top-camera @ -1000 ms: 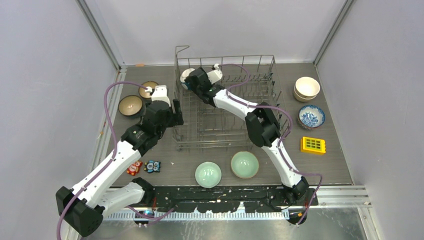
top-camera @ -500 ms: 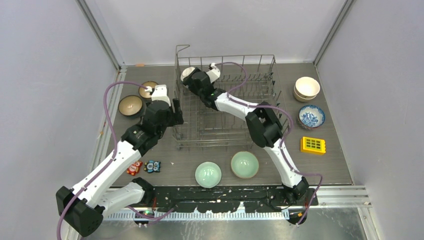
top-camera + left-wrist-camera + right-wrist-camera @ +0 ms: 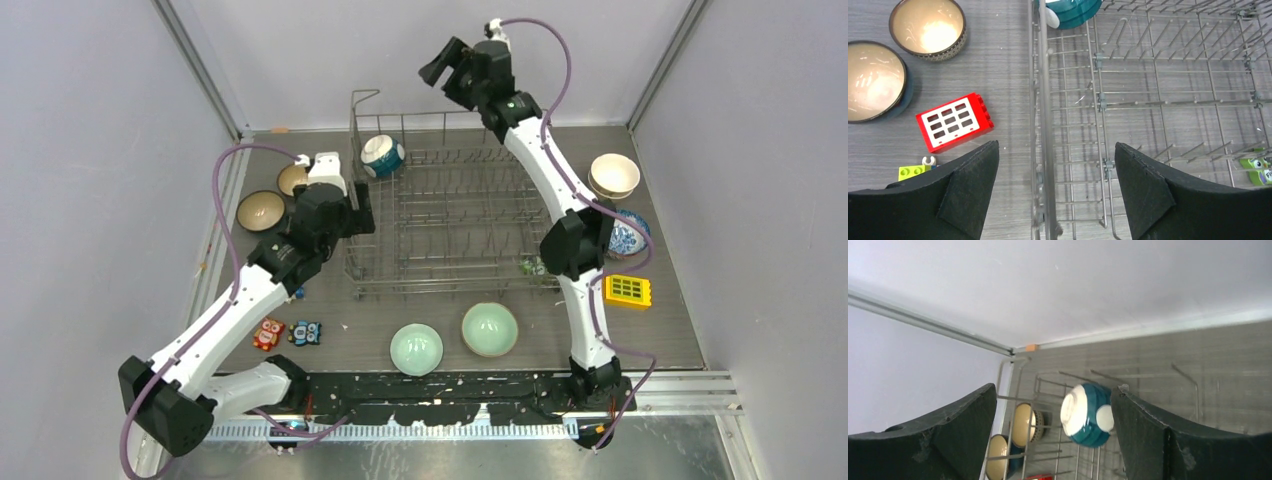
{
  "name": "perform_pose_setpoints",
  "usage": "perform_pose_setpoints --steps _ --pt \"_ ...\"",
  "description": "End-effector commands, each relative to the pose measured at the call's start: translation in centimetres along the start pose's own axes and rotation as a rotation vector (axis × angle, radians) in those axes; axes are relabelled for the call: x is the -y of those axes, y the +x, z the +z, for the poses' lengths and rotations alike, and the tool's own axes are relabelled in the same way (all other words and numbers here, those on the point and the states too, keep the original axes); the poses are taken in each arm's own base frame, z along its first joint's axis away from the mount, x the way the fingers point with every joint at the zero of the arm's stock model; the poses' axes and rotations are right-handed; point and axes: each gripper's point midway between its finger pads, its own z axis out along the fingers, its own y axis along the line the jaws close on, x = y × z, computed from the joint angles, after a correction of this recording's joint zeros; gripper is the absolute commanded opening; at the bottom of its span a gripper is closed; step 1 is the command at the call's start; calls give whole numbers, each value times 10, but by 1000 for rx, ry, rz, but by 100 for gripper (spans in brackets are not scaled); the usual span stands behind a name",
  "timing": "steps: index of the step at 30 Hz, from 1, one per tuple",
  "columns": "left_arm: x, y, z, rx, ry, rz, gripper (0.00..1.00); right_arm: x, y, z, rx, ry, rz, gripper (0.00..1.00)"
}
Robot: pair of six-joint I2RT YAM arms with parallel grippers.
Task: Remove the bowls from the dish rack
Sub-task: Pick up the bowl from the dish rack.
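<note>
Right jaws risen, spread; left jaws spread; teal white-spotted bowl (image 3: 383, 155) on edge in dish rack (image 3: 455, 290).

No legible text, labels, brands or numbers anywhere.

Grey table (image 3: 680, 330) bears the dish rack (image 3: 450, 215) — bowls (image 3: 489, 329) and toy blocks (image 3: 627, 290) around it

Rack mostly open wire; one bowl, tines and walls in the way.
Dish rack (image 3: 450, 220) floor open mid-frame between upright tine rows. Teal bowl (image 3: 382, 155) on edge in its upper-left corner, beside the raised loop. Left gripper (image 3: 1056, 146), jaws wide, straddles the rack's left wall. Left of that wall: big brown bowl (image 3: 873, 80), small brown bowl (image 3: 928, 27), red block (image 3: 954, 121).
</note>
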Motion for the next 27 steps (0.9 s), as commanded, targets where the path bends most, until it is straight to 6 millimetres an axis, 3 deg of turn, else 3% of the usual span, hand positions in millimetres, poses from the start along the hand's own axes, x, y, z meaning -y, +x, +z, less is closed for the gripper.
perform_pose_setpoints --steps 1,8,15,21,24,27 --pt "3 -23 9 35 -33 6 88 -4 38 -3 -236 -69 -109 88" --pt "-9 -20 32 -9 -138 51 88 -5 60 6 -297 -128 -125 88" --pt "-26 -19 54 -37 -208 5 80 -4 83 14 -333 -135 -137 88" --pt "-20 -13 73 -86 -178 4 72 -2 95 24 -340 -137 -131 88" --pt "-16 -6 80 -101 -152 22 63 -1 99 26 -342 -138 -128 88" --pt "-12 -2 85 -109 -130 37 43 -6 97 22 -319 -133 -162 88"
